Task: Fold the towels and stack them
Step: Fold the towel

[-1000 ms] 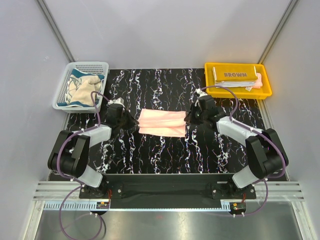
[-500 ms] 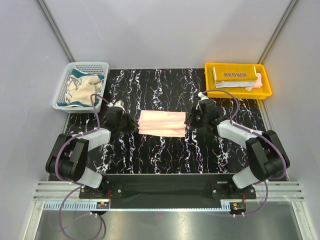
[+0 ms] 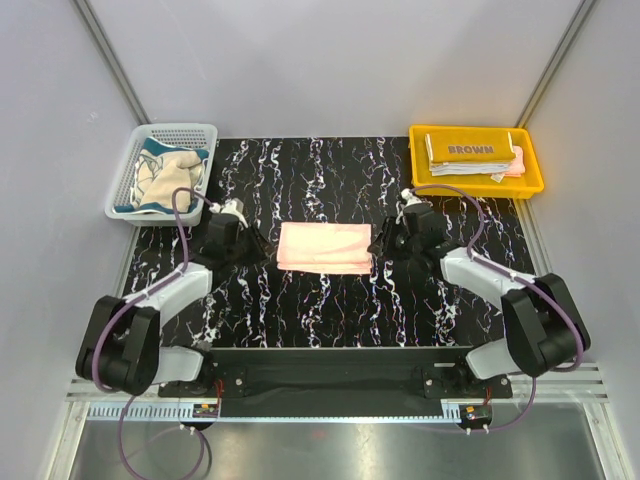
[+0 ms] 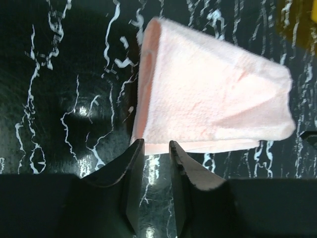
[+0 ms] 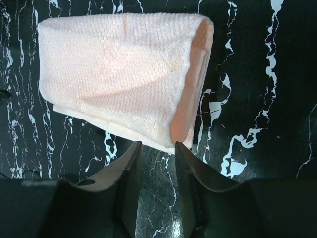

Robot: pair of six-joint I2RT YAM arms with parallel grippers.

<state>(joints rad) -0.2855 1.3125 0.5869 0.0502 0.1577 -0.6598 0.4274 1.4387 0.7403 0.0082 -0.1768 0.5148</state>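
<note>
You are handling the pink towel [image 3: 323, 247], lying folded at the centre of the bench [image 3: 330, 310]. The left end effector [image 4: 156, 146] and right end effector [image 5: 157, 146] are sitting narrow and empty at its short ends, so be catching every layer. The basket [image 3: 128, 190] at upper left and the tray [image 3: 420, 180] at upper right are obstructing nothing.

A pink towel [image 3: 324, 247] lies folded flat on the worktop [image 3: 320, 310]. A cream-teal towel [image 3: 165, 178] sits crumpled in the white basket [image 3: 118, 196]. A folded "BROWN"-lettered towel [image 3: 470, 150] tops the towel stack [image 3: 506, 168] in the yellow tray [image 3: 478, 188].
</note>
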